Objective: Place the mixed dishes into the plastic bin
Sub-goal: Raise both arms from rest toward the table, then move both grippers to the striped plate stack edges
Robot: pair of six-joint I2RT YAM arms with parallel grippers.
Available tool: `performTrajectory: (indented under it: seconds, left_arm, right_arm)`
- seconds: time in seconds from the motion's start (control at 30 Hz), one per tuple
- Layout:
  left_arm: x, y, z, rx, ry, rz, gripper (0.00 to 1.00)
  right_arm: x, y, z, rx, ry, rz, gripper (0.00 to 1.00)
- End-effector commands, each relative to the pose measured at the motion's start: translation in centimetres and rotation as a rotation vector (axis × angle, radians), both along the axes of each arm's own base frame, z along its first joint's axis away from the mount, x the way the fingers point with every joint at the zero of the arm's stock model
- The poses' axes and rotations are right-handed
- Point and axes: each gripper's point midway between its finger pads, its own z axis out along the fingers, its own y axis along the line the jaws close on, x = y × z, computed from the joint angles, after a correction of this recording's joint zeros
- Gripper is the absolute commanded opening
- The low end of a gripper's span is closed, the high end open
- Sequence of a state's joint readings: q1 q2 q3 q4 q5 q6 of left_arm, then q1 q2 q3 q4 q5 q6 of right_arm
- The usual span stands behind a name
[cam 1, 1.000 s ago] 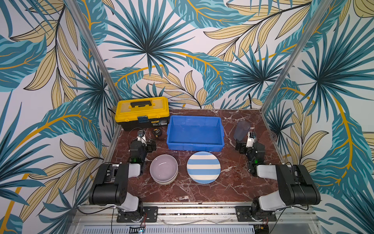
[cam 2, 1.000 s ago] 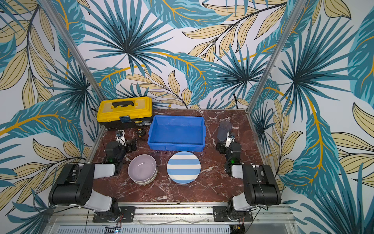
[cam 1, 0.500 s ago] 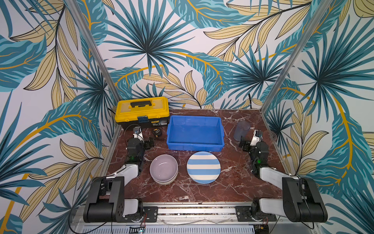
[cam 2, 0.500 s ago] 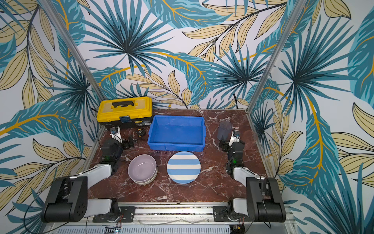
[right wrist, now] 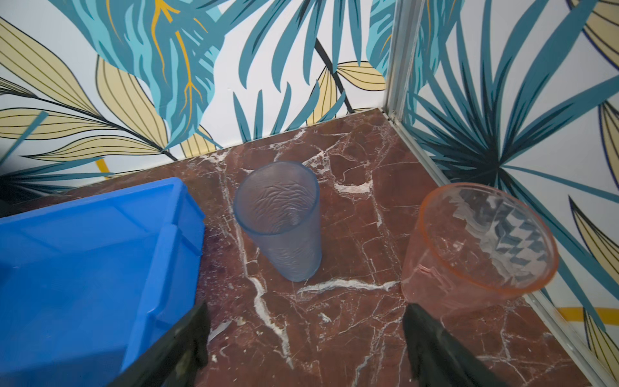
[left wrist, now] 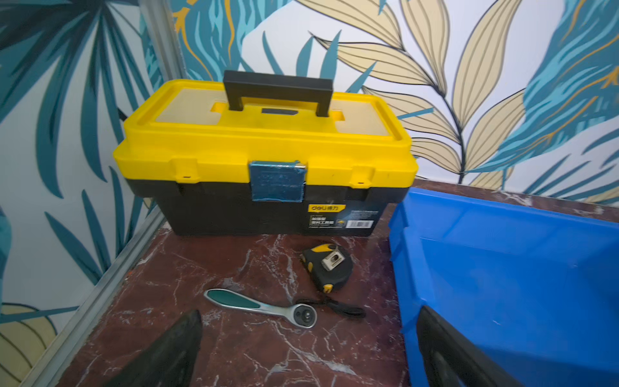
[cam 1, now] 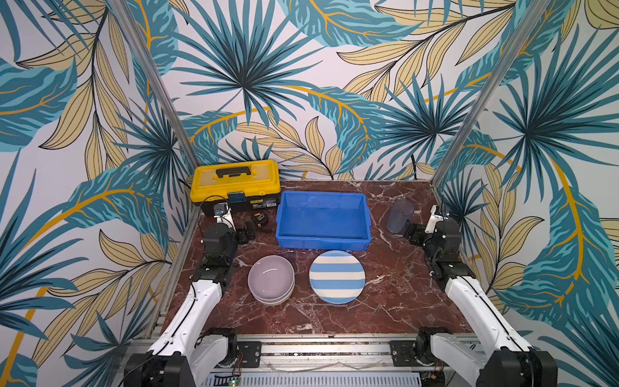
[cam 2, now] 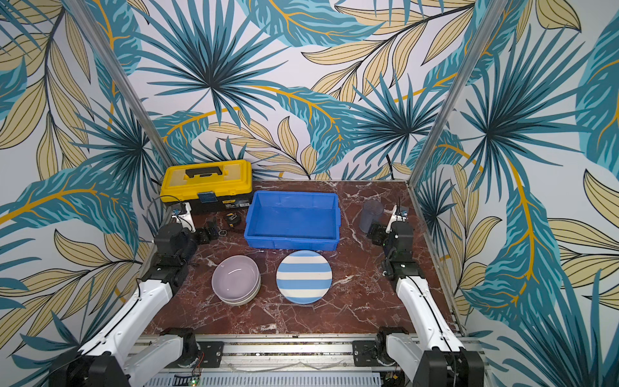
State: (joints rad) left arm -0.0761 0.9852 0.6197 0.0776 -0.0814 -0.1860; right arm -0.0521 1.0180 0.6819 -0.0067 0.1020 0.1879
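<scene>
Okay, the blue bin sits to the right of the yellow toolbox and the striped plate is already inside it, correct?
Not quite. The blue bin does sit right of the yellow toolbox, but the striped plate is not inside it: both top views show it lying on the table in front of the bin, which holds nothing.

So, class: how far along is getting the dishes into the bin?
Done: nothing; the bin is empty. In hand: nothing either; the right hand is open, facing the bluish tumbler, and the left hand is open too. Left: the bowls, plate, bluish tumbler and pinkish tumbler, all on the table.
</scene>
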Motion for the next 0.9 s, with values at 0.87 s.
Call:
performTrajectory:
  seconds: [0.87]
  left_arm:
    - [-15.2,-24.2,-7.0,-0.211,0.794,-0.682,0.76]
  right_arm:
    - [-10.3,17.5,-6.4,0.455,0.678,0.571,0.66]
